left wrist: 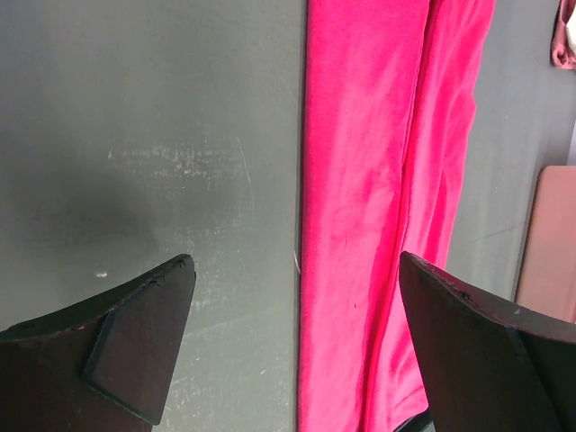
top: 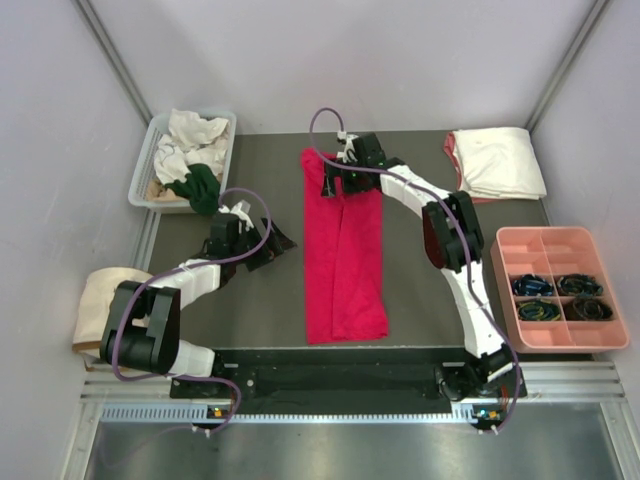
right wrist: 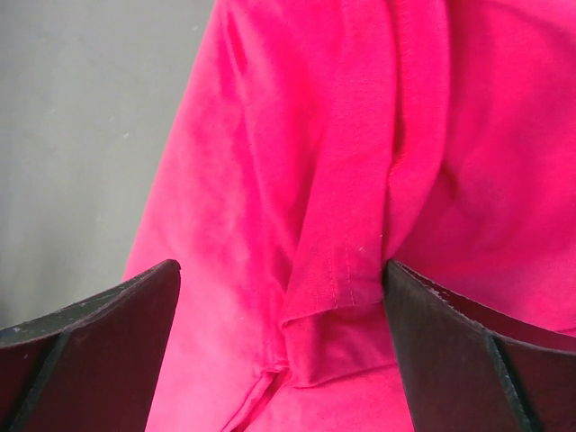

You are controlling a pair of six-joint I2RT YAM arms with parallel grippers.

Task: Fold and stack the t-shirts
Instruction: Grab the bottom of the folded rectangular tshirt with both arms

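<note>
Red t-shirt (top: 343,250) lies flat at the middle of the table (top: 420,300), folded lengthwise into a long narrow strip that runs from the far side toward the arm bases. The near end is squared off, the far end more rumpled.

Right gripper (top: 335,178) sits over the far end of the strip. Its jaws are spread wide and hold nothing. In the right wrist view, red cloth fills the space below and between the fingers (right wrist: 108,315), and a folded-over hem with visible stitching lies midway between them. Whether the fingertips touch the cloth cannot be told.

Left gripper (top: 280,245) is over bare table just left of the strip, about halfway along it. Its jaws are also wide apart and empty. In the left wrist view, the shirt's left edge runs straight through the gap between the fingers, one fingertip over grey table and the other over red cloth.

Elsewhere:
- A plastic bin (top: 143,170) at the far left corner holds crumpled white shirts (top: 195,130) and a dark green shirt (top: 203,190) that spills over its rim.
- A folded cream shirt (top: 497,160) lies at the far right.
- A pink divided tray (top: 560,250) is at the right edge.
- A beige fabric bag (top: 95,300) sits at the near left.
</note>
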